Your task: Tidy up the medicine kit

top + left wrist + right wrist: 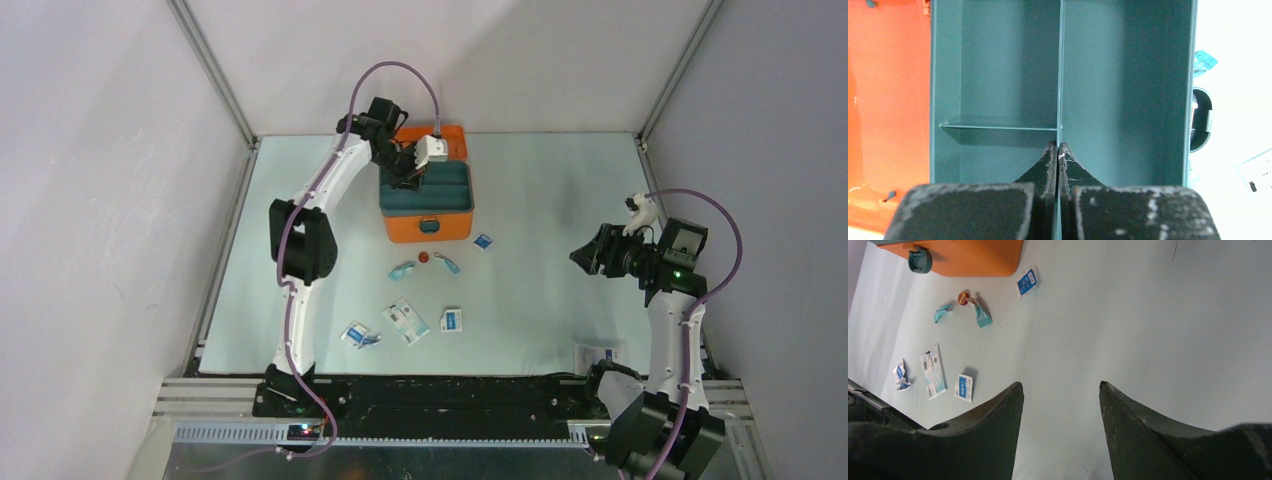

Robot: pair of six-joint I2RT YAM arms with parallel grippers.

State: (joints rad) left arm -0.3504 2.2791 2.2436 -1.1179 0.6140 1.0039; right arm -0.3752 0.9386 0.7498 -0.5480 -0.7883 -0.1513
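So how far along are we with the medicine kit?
Done: the medicine kit is open, with the teal tray seated in it, visible compartments empty. In hand: the left gripper is shut on the tray's centre divider; the right gripper hangs open, empty. Left: the packets and the small red item lie on the table.

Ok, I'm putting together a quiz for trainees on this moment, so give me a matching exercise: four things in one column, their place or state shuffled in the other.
1 left claw
2 right claw
3 tray
4 small red piece

A open above the table
B inside the orange box
C shut on the tray's middle wall
D on the table in front of the box

Pairs: 1-C, 2-A, 3-B, 4-D.
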